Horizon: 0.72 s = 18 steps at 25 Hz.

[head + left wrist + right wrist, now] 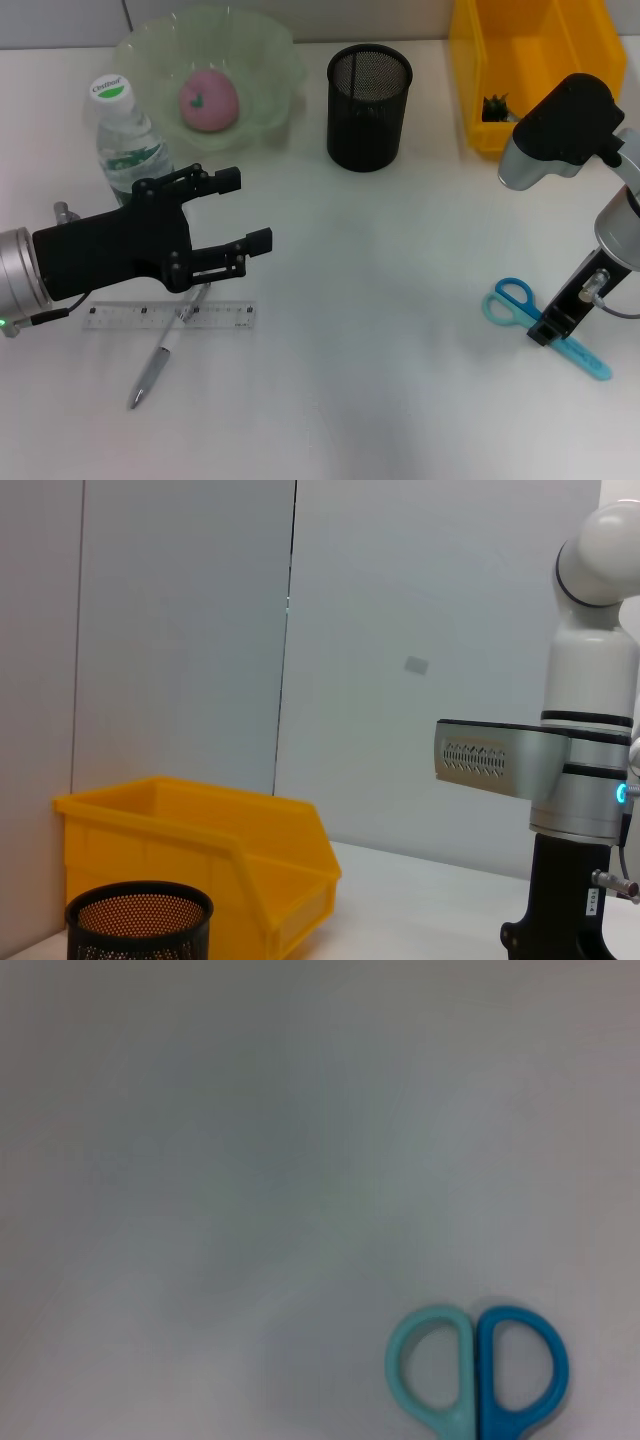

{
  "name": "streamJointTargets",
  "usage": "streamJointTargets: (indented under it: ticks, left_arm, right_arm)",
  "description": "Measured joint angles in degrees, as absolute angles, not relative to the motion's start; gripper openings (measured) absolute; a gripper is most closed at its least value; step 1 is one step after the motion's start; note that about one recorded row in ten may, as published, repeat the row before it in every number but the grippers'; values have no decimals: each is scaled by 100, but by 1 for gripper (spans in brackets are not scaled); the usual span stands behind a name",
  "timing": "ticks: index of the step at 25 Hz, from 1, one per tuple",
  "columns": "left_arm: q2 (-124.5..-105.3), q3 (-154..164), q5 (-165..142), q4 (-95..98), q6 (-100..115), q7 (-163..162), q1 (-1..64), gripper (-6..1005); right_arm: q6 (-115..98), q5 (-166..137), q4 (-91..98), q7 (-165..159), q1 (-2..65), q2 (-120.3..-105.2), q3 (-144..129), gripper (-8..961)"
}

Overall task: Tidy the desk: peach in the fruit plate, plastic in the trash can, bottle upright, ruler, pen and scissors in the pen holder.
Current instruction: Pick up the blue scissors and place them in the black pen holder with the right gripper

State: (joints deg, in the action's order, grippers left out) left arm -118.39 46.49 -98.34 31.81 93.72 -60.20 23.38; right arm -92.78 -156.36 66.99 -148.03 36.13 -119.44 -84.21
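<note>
Head view: right pincer (pixel 548 330) hides scissors (pixel 512 300) middle.

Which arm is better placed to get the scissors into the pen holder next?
Right. Its end effector is down at the scissors, on the desk's right. The left end effector hovers open above the ruler and pen, farther from them.

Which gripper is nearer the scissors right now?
The right. The right gripper is down on the scissors, just behind the handles. The left gripper hangs open across the desk, above the ruler and pen.
</note>
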Motion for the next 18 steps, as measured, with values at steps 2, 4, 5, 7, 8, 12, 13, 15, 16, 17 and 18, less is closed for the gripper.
streamJointTargets:
  ticks: [2, 4, 5, 7, 8, 12, 13, 15, 16, 17, 18]
  left_arm:
    - [-11838, 4649, -9834, 3182, 9367, -6015, 2345, 821]
    - [-11839, 4649, -9835, 3182, 9364, -5992, 2348, 821]
    - [-11839, 4649, -9835, 3182, 9361, -5975, 2348, 821]
    - [-11839, 4648, -9835, 3182, 9353, -5950, 2348, 821]
    - [-11839, 4646, -9835, 3182, 9352, -5944, 2348, 821]
    - [-11839, 4604, -9834, 3182, 9348, -5942, 2347, 821]
    - [-11839, 4539, -9833, 3178, 9351, -5941, 2347, 821]
    - [-11839, 4486, -9833, 3173, 9360, -5941, 2347, 821]
    - [-11839, 4404, -9832, 3165, 9374, -5941, 2344, 821]
    - [-11839, 4404, -9832, 3165, 9374, -5941, 2344, 821]
    - [-11841, 4277, -9830, 3149, 9427, -5941, 2335, 821]
  right_arm:
    - [-9266, -15631, 6707, -14797, 3611, -11946, -8423, 240]
    - [-9252, -15625, 6722, -14791, 3607, -11949, -8423, 234]
    - [-9226, -15614, 6766, -14786, 3596, -11951, -8423, 231]
    - [-9182, -15596, 6881, -14781, 3564, -11955, -8420, 231]
    - [-9164, -15585, 6991, -14780, 3529, -11957, -8408, 231]
    - [-9075, -15369, 7463, -14759, 3371, -11958, -8346, 230]
    - [-9039, -15256, 7586, -14738, 3335, -11958, -8324, 230]
    - [-8953, -15034, 7773, -14671, 3282, -11956, -8231, 230]
    - [-8893, -14901, 7850, -14624, 3257, -11956, -8143, 230]
    - [-8834, -14769, 7907, -14572, 3237, -11956, -8061, 230]
    - [-8703, -14503, 7982, -14439, 3204, -11954, -7886, 231]
